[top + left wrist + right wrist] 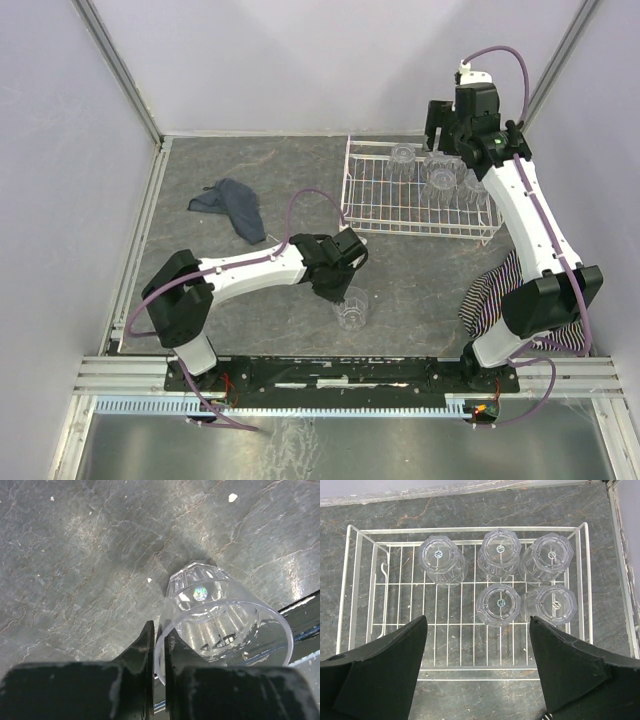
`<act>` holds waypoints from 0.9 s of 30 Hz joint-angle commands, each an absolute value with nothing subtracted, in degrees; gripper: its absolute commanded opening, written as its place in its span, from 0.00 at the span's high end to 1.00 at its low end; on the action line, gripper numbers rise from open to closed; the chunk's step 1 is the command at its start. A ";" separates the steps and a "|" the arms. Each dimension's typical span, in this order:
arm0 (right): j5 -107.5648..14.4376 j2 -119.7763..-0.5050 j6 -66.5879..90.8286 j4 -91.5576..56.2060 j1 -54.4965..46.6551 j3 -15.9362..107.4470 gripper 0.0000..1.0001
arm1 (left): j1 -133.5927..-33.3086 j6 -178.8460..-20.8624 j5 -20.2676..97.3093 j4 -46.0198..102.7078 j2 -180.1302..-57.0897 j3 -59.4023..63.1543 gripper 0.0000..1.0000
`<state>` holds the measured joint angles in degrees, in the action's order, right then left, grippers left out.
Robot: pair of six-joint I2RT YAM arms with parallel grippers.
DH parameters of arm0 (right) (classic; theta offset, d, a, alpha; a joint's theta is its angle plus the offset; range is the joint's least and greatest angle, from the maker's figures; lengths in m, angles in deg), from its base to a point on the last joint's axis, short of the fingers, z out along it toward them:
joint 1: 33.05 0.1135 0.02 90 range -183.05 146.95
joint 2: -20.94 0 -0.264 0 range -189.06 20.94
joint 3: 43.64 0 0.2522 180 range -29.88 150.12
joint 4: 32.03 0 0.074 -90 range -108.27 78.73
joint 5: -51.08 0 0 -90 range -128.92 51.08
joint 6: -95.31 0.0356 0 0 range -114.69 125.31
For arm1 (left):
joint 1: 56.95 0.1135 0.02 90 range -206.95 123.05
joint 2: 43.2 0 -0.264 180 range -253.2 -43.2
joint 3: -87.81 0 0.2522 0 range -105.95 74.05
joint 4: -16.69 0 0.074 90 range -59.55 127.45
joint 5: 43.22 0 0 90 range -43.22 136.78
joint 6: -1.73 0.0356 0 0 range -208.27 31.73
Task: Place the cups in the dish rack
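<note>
One clear ribbed cup (220, 615) stands on the grey table, near the front middle in the top view (352, 310). My left gripper (159, 630) is shut on its wall at the rim, one finger inside the cup and one outside; from above the gripper (345, 287) sits at the cup's far-left side. The white wire dish rack (470, 530) lies at the back right (420, 228) and holds several cups standing upside down, such as one (442, 560) at its left and another (498, 604) in the middle. My right gripper (477, 622) hangs open above the rack, holding nothing.
A dark blue cloth (232, 205) lies crumpled at the back left of the table. A striped cloth (500, 290) lies by the right arm's base. Metal rails (140, 230) border the table's left side and front.
</note>
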<state>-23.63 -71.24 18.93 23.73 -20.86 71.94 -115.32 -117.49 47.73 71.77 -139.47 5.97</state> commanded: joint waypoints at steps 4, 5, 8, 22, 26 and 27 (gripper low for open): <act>-27.54 -70.34 20.29 22.50 -21.33 73.73 0.11 | -115.09 -116.95 49.44 75.70 -136.93 -1.20 0.97; -28.74 -70.71 20.85 22.89 -21.32 74.53 0.11 | -114.47 -117.00 49.52 77.12 -136.15 -2.69 0.97; -34.55 -71.76 22.54 23.70 -21.30 75.98 0.11 | -110.48 -117.81 47.00 78.93 -133.38 -7.98 0.97; -79.07 -72.55 56.49 -3.30 -28.17 62.24 0.08 | -82.98 -140.21 12.68 43.64 -133.19 -7.60 0.97; -84.41 -72.01 67.95 -15.87 -28.10 54.94 0.07 | -82.11 -147.97 7.81 34.32 -136.65 -8.59 0.97; -84.97 -71.77 70.96 -19.64 -28.12 52.85 0.07 | -81.90 -149.55 7.24 32.16 -137.07 -8.34 0.97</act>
